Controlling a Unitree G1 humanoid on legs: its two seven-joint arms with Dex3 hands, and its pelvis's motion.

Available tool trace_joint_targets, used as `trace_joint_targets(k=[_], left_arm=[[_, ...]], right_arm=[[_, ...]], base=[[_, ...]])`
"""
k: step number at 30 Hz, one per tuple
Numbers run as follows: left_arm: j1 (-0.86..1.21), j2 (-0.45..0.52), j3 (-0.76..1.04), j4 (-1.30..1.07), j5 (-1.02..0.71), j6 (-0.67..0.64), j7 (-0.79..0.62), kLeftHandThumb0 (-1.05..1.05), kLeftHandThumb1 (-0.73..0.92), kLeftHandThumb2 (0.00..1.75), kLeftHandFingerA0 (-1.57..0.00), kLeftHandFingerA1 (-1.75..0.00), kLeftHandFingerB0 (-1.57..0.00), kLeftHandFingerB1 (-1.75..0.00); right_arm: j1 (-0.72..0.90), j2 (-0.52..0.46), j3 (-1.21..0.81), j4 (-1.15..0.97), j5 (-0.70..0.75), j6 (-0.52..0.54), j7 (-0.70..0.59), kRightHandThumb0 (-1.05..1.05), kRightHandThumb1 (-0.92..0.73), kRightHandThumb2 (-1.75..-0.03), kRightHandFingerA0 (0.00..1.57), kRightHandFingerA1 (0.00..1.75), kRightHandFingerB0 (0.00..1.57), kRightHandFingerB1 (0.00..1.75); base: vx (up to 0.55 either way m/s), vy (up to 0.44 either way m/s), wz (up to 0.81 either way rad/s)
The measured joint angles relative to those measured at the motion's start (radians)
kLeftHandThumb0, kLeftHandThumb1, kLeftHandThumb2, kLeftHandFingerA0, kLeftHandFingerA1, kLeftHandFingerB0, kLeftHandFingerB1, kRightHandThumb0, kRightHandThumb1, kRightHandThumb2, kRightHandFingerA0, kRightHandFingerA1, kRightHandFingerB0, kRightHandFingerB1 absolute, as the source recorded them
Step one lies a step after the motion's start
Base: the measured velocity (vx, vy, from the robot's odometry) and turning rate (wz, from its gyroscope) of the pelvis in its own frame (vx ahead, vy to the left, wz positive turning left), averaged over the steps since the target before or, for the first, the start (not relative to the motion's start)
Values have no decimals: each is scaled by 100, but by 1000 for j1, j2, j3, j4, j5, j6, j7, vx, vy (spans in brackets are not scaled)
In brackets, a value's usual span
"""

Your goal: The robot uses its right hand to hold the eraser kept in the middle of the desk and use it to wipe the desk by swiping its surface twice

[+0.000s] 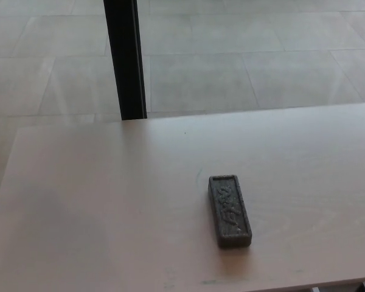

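Observation:
A dark grey rectangular eraser (230, 210) lies flat on the pale wooden desk (109, 207), a little right of the middle and near the front edge. Its long side runs roughly front to back, and raised lettering shows on its top. Nothing touches it. Neither of my hands nor any part of my arms shows in the head view.
A black upright post (125, 59) stands just behind the desk's far edge at the left. Grey floor tiles (249, 67) lie beyond. The desk's left edge runs down the picture's left side, and its front edge shows at the bottom right.

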Motion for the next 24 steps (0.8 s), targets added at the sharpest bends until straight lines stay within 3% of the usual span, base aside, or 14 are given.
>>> trace_joint_targets(k=[2,3,4,8,10,11,12,14,15,19,20,21,22,24], left_arm=[[0,0,-2,0,-2,1,3,-54,68,62,-64,-91,-51,-64],[0,0,-3,-1,-3,1,4,-52,71,61,-65,-90,-54,-64],[1,0,-3,0,-5,2,5,-54,68,62,-64,-91,-51,-63],[-1,0,-2,-4,-11,6,6,-54,68,62,-64,-88,-53,-65],[2,0,-6,-6,-12,6,6,-54,68,61,-64,-88,-52,-63],[1,0,-8,-6,-12,6,6,-54,68,61,-64,-88,-52,-63],[0,0,-8,-6,-14,6,6,-54,68,61,-61,-85,-54,-65],[-6,1,-6,-3,-22,6,6,-54,68,61,-61,-85,-54,-65],[-8,1,-6,-1,-25,6,6,-56,71,61,-61,-84,-54,-64],[-11,3,-13,21,-27,6,6,-54,70,61,-63,-86,-55,-64],[-12,3,-13,24,-29,6,7,-55,71,61,-64,-94,-56,-66],[-14,3,-13,26,-30,6,8,-55,71,61,-64,-94,-56,-66],[-14,3,-14,26,-30,6,9,-55,70,62,-62,-93,-52,-66],[-16,3,-16,26,-31,6,9,-56,71,61,-59,-94,-52,-66]], right_arm=[[-59,-5,44,3,-4,8,5,-48,-74,-62,77,57,44,39],[-93,-8,70,6,-7,11,11,-54,-59,-91,69,66,41,52],[-122,-8,97,11,-8,15,20,-54,-73,-61,82,52,51,37],[-181,27,196,-21,-8,31,55,-40,-73,-61,88,57,54,41],[-182,65,248,-68,-8,42,66,-24,-74,-68,96,93,70,56],[-178,93,277,-100,-8,47,72,-24,-74,-68,96,93,70,56],[-175,111,297,-121,-9,49,76,-19,-70,-76,99,121,85,70],[-166,171,356,-155,-11,49,90,-19,-70,-76,99,121,85,70],[-161,193,374,-156,-13,48,94,-11,-62,-94,98,159,89,106],[-127,300,477,-120,-33,27,113,-7,-53,-110,102,172,88,139],[-118,324,499,-108,-39,23,115,-22,-49,-115,130,144,99,125],[-105,349,522,-95,-46,19,118,-22,-49,-115,130,144,99,125],[-99,370,540,-80,-54,11,119,-16,-46,-127,103,175,85,151],[-81,409,569,-54,-67,-6,121,-18,-47,-126,100,175,83,152]], base=[[0,0,0],[0,0,0],[0,0,0],[0,0,0],[0,0,0],[0,0,0],[0,0,0],[0,0,0],[0,0,0],[0,0,0],[0,0,0],[0,0,0],[0,0,0],[0,0,0]])
